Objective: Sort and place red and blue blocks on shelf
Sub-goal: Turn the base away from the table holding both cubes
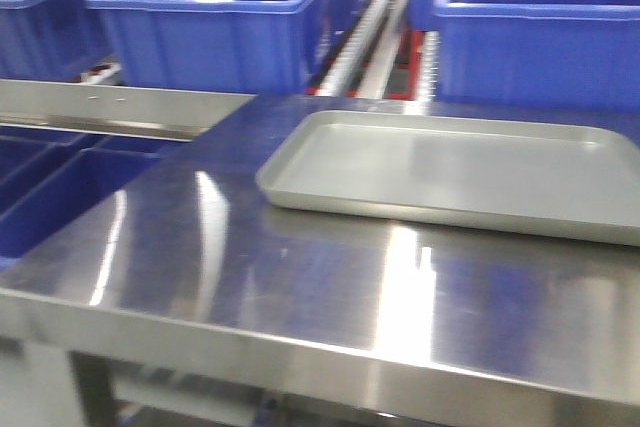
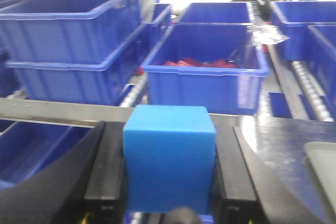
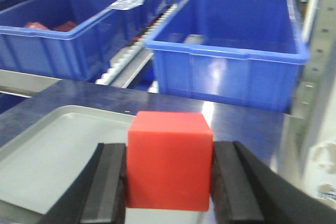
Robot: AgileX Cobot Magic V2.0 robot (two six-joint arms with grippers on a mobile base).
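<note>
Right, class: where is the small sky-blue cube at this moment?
In the left wrist view, the small sky-blue cube is held in the left gripper, between its black fingers, in front of a large dark-blue plastic bin holding red items.

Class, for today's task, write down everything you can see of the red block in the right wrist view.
The red block is a small bright red cube with plain matte faces and no visible marks. It sits upright and square, clamped by the right gripper, whose two black fingers press its left and right sides. Its top and front faces show; the underside is hidden. It appears in front of the grey tray and the steel tabletop, with nothing else seen touching it.
</note>
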